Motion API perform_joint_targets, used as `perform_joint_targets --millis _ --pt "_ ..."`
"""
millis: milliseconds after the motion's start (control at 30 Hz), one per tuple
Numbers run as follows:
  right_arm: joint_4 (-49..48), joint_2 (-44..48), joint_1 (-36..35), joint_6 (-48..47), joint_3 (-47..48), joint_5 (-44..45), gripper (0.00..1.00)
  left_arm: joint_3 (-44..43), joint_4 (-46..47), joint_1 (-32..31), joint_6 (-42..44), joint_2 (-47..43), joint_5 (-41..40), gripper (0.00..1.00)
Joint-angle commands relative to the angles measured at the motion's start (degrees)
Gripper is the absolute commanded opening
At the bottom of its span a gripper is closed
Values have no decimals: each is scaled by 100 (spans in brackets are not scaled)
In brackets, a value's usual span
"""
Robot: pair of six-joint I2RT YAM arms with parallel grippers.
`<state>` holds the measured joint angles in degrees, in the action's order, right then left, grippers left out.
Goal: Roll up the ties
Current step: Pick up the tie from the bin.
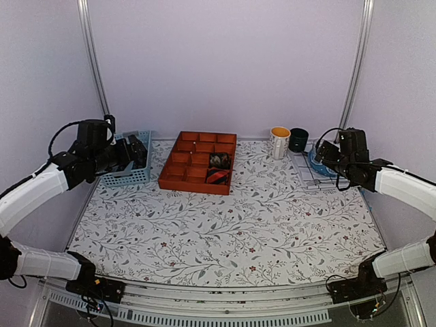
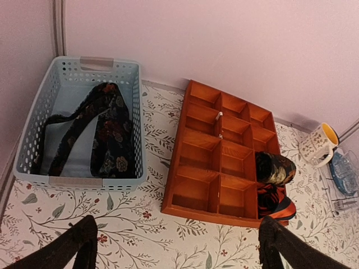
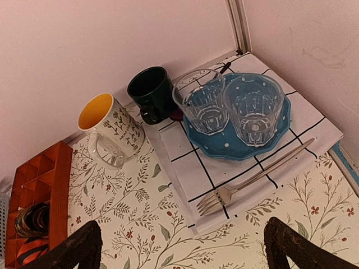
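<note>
While L end effector & R end effector are held wide, dark floral fabric tie is shown unrolled in pale-blue plastic basket.

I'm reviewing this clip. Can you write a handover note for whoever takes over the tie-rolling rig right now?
Left gripper: open, empty, above the table near the blue basket.
Right gripper: open, empty, over the dish mat, away from the ties.
Done: a dark patterned coil and a red-and-black coil sit in adjacent right-column compartments of the wooden tray.
Left: unrolled tie fabric lies in the basket. The number of ties is unclear.
</note>
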<state>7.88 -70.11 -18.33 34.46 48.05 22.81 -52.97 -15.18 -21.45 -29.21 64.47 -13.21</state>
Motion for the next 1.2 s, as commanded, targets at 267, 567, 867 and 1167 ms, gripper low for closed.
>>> perform_joint_targets --millis 267,567,867,1167 --pt "-317 113 -4 -63 -282 -7 100 -2 -282 203 230 -20 -821 96" --pt "-394 271 -300 -299 -303 -1104 100 -1604 -675 1428 213 1622 585 90" --pt "-259 394 -476 -404 -436 -1706 98 -3151 -1217 1763 722 3947 514 80" --pt "-364 415 -515 -408 -498 -1786 98 -3922 -1571 1821 726 5329 974 71"
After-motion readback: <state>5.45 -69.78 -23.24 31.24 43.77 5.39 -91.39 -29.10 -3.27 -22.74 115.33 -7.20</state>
